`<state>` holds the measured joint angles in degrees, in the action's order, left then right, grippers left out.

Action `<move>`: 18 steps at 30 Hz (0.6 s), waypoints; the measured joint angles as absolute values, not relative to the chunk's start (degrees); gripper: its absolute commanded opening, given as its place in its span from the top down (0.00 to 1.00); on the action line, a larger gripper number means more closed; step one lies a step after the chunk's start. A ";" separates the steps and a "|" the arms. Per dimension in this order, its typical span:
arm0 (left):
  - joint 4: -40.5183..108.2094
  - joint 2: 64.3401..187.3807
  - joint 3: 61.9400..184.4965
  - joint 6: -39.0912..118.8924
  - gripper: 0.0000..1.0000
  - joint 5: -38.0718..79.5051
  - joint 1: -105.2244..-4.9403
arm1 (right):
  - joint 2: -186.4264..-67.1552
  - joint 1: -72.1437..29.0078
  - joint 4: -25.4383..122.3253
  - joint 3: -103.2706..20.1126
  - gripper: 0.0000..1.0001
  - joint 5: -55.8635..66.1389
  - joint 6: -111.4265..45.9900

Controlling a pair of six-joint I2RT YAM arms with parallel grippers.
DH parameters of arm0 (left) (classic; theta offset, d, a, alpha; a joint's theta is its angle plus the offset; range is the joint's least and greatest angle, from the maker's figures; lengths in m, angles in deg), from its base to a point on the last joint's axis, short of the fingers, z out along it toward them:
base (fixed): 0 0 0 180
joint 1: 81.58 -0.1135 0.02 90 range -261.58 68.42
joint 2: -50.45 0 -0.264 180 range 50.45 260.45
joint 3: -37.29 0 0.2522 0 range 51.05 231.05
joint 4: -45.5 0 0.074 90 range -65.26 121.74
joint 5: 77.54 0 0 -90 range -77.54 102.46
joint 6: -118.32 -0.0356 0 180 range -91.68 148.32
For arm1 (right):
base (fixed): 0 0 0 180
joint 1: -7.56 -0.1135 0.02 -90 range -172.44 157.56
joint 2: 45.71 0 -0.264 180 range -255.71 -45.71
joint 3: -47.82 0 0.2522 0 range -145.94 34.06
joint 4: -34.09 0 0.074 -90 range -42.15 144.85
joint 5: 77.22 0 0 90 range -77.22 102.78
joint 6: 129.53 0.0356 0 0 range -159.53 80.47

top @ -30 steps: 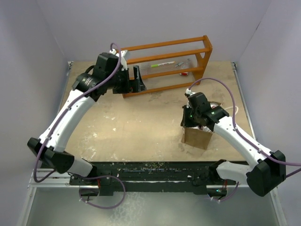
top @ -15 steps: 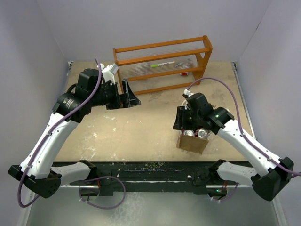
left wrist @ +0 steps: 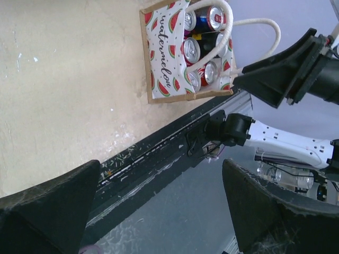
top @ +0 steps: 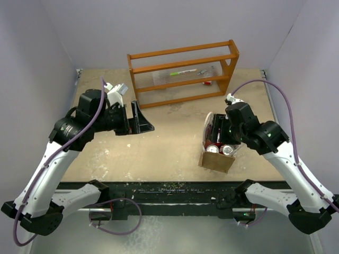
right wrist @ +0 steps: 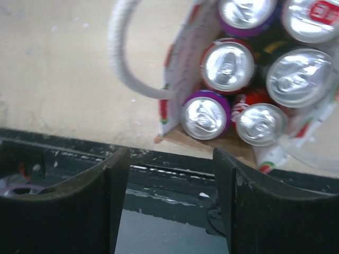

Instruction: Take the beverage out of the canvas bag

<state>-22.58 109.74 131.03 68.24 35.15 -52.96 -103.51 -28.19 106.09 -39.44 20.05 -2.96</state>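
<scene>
right gripper (right wrist: 169, 153) hangs released over the canvas bag (top: 216, 161) by the tabletop's (top: 159, 137) near edge; next, i reckon, straddle one can (right wrist: 205, 115), clench.

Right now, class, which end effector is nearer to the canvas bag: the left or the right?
Right. The right end effector hangs close above the open canvas bag and its cans; the left end effector is far across the table, nearer the orange rack.

Cans (top: 220, 149) inside canvas bag (top: 216, 162) at front right, rack (top: 232, 65) behind
</scene>
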 measured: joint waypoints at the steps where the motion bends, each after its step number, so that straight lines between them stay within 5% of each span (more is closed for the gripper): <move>1: -23.06 108.98 130.79 68.26 0.01 35.22 -52.96 | -103.64 -28.19 107.24 -39.70 0.33 21.60 -2.37; 18: -24.94 109.92 130.53 68.24 0.01 35.39 -52.96 | -108.19 -25.15 110.68 -33.84 0.25 37.31 11.84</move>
<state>-24.94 109.92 130.53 68.24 35.39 -52.96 -108.19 -25.15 110.68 -33.84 37.31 11.84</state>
